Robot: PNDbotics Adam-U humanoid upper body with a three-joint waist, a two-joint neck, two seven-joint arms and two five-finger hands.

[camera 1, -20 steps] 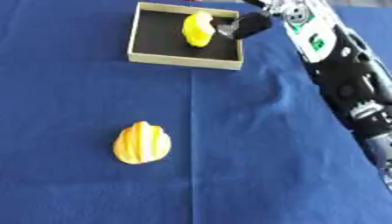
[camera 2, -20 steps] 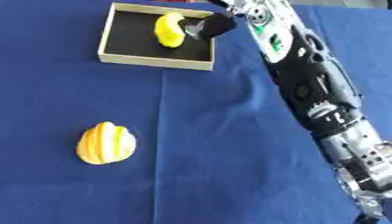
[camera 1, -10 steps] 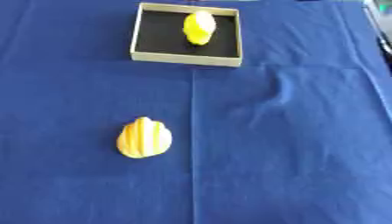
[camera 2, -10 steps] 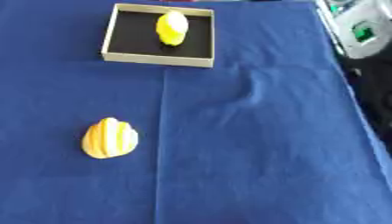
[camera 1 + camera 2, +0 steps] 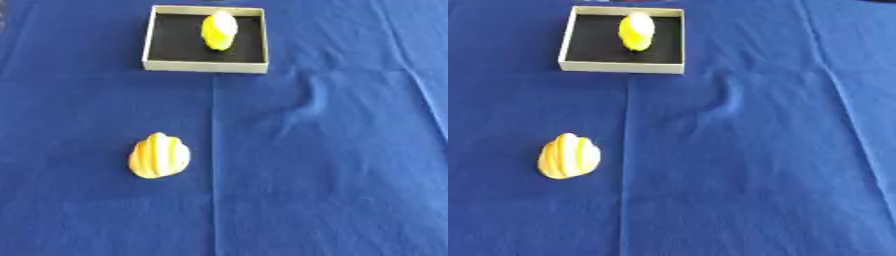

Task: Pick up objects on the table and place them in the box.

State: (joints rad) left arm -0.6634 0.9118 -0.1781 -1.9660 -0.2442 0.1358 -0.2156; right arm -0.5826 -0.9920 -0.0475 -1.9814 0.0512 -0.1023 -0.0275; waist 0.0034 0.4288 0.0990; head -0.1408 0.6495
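A shallow box [image 5: 205,65] with pale walls and a black floor sits at the top middle of the blue cloth. Inside it, toward the right, lies a yellow oval object [image 5: 219,31]. A second object, yellow-orange with ribbed stripes [image 5: 158,156], rests on the cloth at the lower left, well apart from the box. Neither of my hands shows in either eye view.
The blue cloth [image 5: 332,165] covers the whole table and has a raised wrinkle [image 5: 308,100] just below and right of the box. A straight fold line [image 5: 213,200] runs down the middle.
My right arm, which was over the box beside the yellow object a second ago, has drawn back out of view to the right. The yellow object stays in the box.
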